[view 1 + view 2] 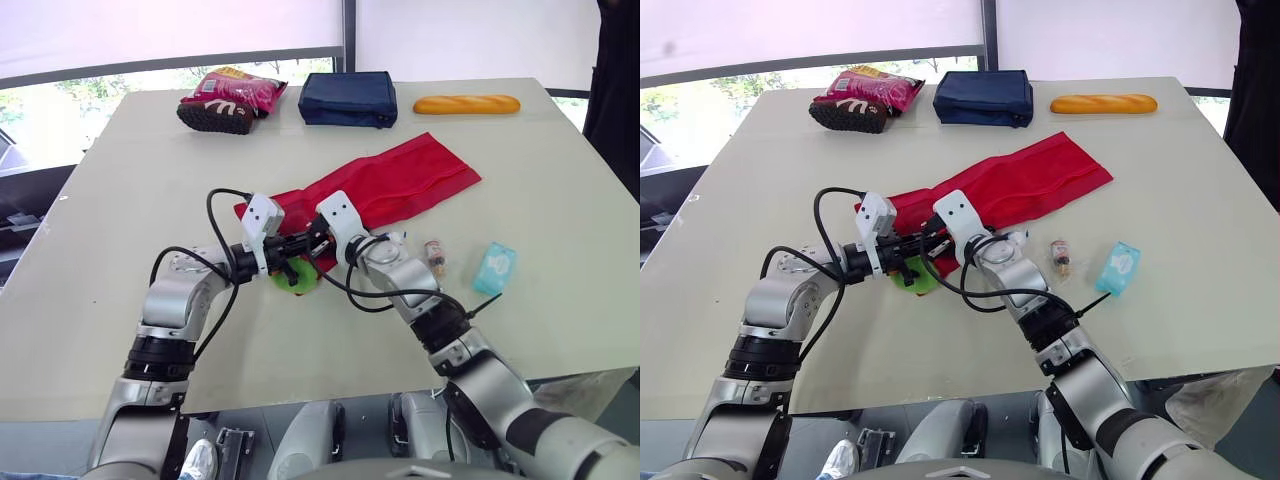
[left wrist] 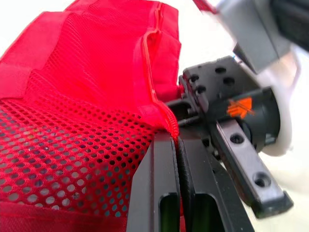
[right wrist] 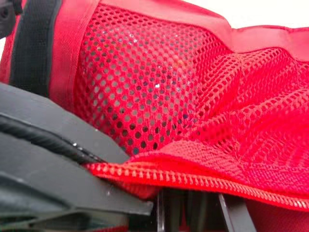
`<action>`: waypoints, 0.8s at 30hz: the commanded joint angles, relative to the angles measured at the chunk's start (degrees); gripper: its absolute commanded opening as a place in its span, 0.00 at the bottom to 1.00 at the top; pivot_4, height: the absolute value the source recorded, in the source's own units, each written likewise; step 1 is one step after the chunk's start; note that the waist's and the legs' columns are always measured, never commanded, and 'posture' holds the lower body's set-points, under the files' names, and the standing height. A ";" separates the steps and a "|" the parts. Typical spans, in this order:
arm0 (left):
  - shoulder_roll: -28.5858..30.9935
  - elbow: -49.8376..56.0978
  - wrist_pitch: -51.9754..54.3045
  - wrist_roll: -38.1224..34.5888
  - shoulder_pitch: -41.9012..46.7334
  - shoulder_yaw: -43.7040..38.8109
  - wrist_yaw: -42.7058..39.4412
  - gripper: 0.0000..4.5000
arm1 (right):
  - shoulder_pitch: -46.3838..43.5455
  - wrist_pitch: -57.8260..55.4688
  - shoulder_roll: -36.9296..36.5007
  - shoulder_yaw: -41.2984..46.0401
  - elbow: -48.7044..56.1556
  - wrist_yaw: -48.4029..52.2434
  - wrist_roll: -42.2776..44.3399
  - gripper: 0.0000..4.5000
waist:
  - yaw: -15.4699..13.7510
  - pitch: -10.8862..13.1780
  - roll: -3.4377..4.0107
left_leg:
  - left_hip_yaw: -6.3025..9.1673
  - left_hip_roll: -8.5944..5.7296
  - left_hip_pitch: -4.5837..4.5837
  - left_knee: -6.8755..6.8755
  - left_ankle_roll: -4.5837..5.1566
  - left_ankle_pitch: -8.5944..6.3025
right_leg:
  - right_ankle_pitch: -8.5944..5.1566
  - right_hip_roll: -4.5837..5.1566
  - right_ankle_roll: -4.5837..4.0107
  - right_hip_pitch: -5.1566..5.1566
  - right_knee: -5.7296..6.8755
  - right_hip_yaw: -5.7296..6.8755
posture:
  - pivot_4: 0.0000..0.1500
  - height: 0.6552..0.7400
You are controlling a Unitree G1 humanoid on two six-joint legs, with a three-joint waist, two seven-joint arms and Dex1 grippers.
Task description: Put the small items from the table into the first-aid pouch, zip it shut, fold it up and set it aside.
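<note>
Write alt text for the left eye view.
The left hand and right hand meet at the near end of a red mesh pouch, over a green object. A small bottle and teal packet lie to their right; a snack bag, brown shoe, navy pouch and bread loaf line the table's far edge.

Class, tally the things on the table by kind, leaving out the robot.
Pouches: 2 (red pouch, navy pouch)
Snack packets: 1 (pink packet)
Shoes: 1 (brown shoe)
Bread: 1
Small items: 3 (bottle, teal pack, green item)
Total: 8
</note>
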State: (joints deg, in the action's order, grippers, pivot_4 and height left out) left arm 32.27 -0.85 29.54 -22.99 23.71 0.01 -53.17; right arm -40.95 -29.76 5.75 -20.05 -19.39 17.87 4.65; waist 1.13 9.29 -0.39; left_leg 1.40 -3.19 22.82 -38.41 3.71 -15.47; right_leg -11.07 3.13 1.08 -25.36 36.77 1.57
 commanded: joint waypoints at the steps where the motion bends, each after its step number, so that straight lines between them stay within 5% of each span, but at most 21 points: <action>1: 1.88 -1.56 -4.03 2.27 -0.62 0.74 -2.19 0.00 | 1.63 -3.06 -2.06 -0.47 11.44 3.69 0.86 0.01 | -0.07 0.00 0.00 | 0.00 0.00 0.01 0.00 0.00 0.00 | 0.00 0.00 0.00 0.00 0.00 0.00 | 1.00 0.99; 13: 9.31 -16.00 -20.10 7.28 3.21 3.98 -19.16 0.00 | 16.97 -7.21 -15.76 7.55 44.68 15.29 12.62 0.01 | -0.35 0.00 -0.01 | 0.00 0.01 0.05 0.00 0.01 0.00 | -0.01 0.00 0.00 -0.01 -0.03 0.04 | 1.00 0.99; 24: 15.07 -43.68 -39.98 15.42 13.99 5.25 -28.30 0.00 | 32.29 -2.03 -26.59 22.06 55.03 21.03 23.11 0.01 | -0.62 -0.01 -0.09 | 0.01 0.04 0.05 -0.03 0.06 -0.02 | -0.02 -0.01 0.02 0.01 -0.01 0.15 | 1.00 0.99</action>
State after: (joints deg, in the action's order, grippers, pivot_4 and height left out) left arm 45.89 -40.88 -7.90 -9.02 36.63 6.48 -81.35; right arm -9.43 -33.44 -20.19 -1.06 32.57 38.35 25.88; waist 0.51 9.28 -0.48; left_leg 1.39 -3.15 22.88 -38.44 3.79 -15.50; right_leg -11.09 3.12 1.10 -25.34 36.75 1.71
